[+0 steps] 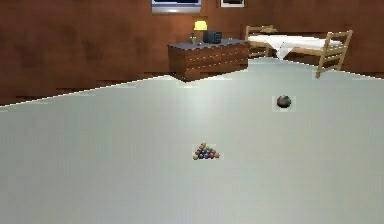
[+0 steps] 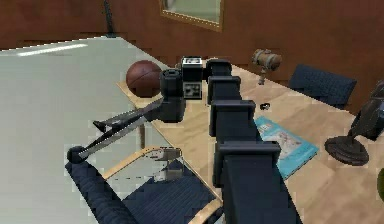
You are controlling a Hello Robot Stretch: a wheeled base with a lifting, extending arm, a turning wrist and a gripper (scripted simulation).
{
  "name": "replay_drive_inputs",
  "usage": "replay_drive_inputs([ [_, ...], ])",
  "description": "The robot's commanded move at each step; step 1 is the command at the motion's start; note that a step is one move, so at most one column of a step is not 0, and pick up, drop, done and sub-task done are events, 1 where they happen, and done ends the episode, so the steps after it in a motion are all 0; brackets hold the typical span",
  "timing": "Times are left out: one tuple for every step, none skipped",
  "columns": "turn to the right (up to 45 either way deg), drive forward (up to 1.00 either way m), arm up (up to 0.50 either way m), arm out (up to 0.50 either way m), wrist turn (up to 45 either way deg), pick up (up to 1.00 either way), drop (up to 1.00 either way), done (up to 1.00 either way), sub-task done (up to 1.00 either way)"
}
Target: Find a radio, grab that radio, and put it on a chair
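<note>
Arm (image 2: 235,130) lies across the wooden table (image 2: 300,115). Gripper (image 2: 84,141) is past the table's edge, near a chair (image 2: 150,200) w/ blue cushion; cannot tell if it grasps sth. Basketball (image 2: 145,77) is on the table's corner, blue book (image 2: 285,142) on the table beside the arm. In fwd view, a small dark box (image 1: 213,37), too small to confirm as the radio, stands on a dresser (image 1: 207,60) beside a lamp (image 1: 200,27).

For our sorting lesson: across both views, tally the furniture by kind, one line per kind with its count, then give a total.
Chairs: 2
Table: 1
Bed: 1
Dresser: 1
Total: 5
</note>
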Motion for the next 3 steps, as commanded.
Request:
replay_drive_inputs([
  [0.0, 0.0, 0.0, 0.0, 45.0, 0.0, 0.0, 0.0, 0.0],
  [0.0, 0.0, 0.0, 0.0, 18.0, 0.0, 0.0, 0.0, 0.0],
  [0.0, 0.0, -0.02, 0.0, 0.0, 0.0, 0.0, 0.0, 0.0],
])
